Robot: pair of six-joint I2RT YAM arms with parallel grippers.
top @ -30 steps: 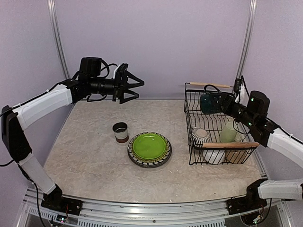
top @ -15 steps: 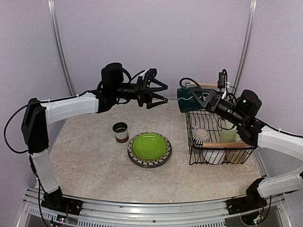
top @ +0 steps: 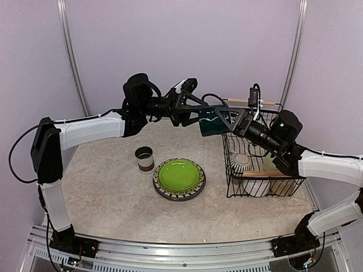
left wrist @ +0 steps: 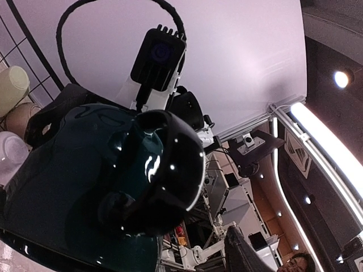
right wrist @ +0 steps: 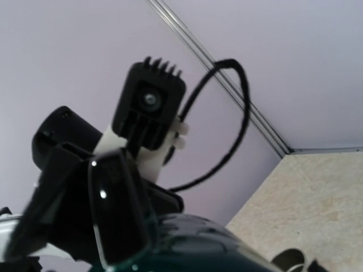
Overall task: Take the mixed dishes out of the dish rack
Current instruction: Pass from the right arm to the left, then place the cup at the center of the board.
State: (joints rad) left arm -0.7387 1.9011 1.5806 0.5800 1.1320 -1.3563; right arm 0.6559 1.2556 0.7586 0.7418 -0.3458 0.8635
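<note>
Step in hand: mid-air handover of one dish, right arm to left arm.

- Right pincer [top: 226, 120] was clamped on the dark teal mug [top: 211, 123], holding it out sideways to the left of the dish rack [top: 228, 170], well above the table [top: 108, 187].
- Left pincer [top: 197, 113] was right at the mug's far end with its fingers closing. Top view didn't show whether they touched. Left wrist view was filled by the mug body and handle, so no confirmation of a grip there either.
- Right wrist view: own finger and the mug rim in the foreground, the other arm's camera housing dead ahead, so the two were roughly nose to nose.
- Already out on the table: lime-green plate [top: 179, 174] on top of a darker patterned one, small cup [top: 144, 158] just to its left.
- Left in the rack: pale green mug [top: 274, 160] plus several pale pieces lower down, too cluttered to sort.

My read on the next move: the left needs to close on the handle, clear of the right fingers. The right should let go only once that grip is firm. Glazed and curved, so slip risk if both release or pull together. After that, set it down on bare table near the cup. Task looked less than half done.
</note>
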